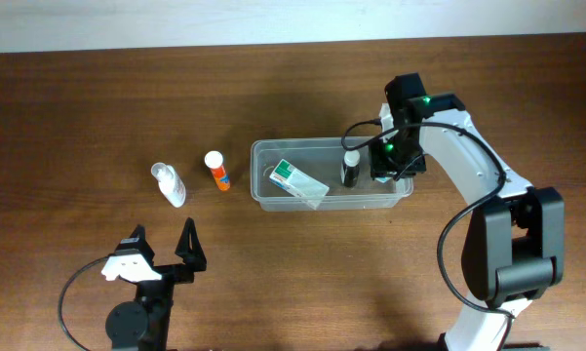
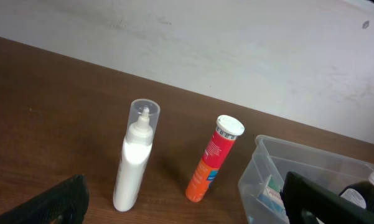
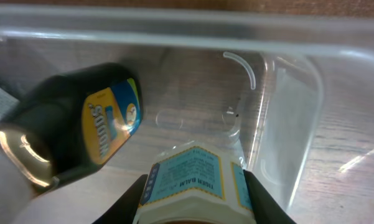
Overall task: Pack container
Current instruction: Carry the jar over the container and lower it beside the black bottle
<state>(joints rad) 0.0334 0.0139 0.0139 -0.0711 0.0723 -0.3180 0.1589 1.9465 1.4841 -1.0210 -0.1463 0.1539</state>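
The clear plastic rectangular tub with rounded corners and a rim (image 1: 302, 143) sits right of centre on a dark brown wood-grain counter (image 1: 78, 117), whose far edge meets a pale, scuffed wall (image 2: 236, 50). The grain shows through the tub's translucent walls and floor. Inside it a white-and-green box (image 1: 297, 180) lies tilted towards the left end, and a dark bottle with a yellow and blue label (image 3: 81, 124) stands right of the middle. The right gripper (image 1: 385, 161) reaches down into the tub's right end, just beside that bottle, its fingers (image 3: 129, 200) clamped on a small jar with a pale blue and white label (image 3: 196, 180), held above the tub floor near the end wall. Outside, just left of the tub, an orange tube with a white cap (image 1: 217, 171) and a white squeeze bottle with a clear cap (image 1: 169, 183) stand on the counter. The left gripper (image 1: 161, 244) hangs at the near edge, well apart from the tub, its fingers (image 2: 59, 202) spread wide with nothing between them.
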